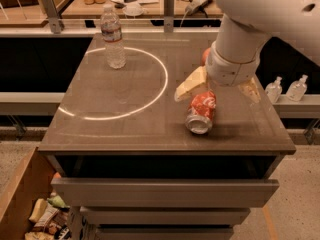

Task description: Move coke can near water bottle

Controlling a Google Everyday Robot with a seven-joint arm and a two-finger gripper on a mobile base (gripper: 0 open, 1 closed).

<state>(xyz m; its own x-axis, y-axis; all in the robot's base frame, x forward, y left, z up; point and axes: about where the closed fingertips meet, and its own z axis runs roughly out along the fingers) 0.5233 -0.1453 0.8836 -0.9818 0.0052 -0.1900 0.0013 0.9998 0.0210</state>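
The coke can (201,113) lies on its side on the right part of the table (125,129), its open silver end facing the front edge. My gripper (220,89) hangs just above the can's far end. It is open, with one pale finger (191,85) to the left of the can and the other to the right. The can is not gripped. The water bottle (113,37) stands upright at the table's back left, inside a ring of light and far from the can.
A red apple (205,56) sits behind my arm, mostly hidden. Two small pump bottles (274,88) stand on a ledge to the right. A bin with packets (45,216) is at the lower left. A cluttered bench runs behind the table.
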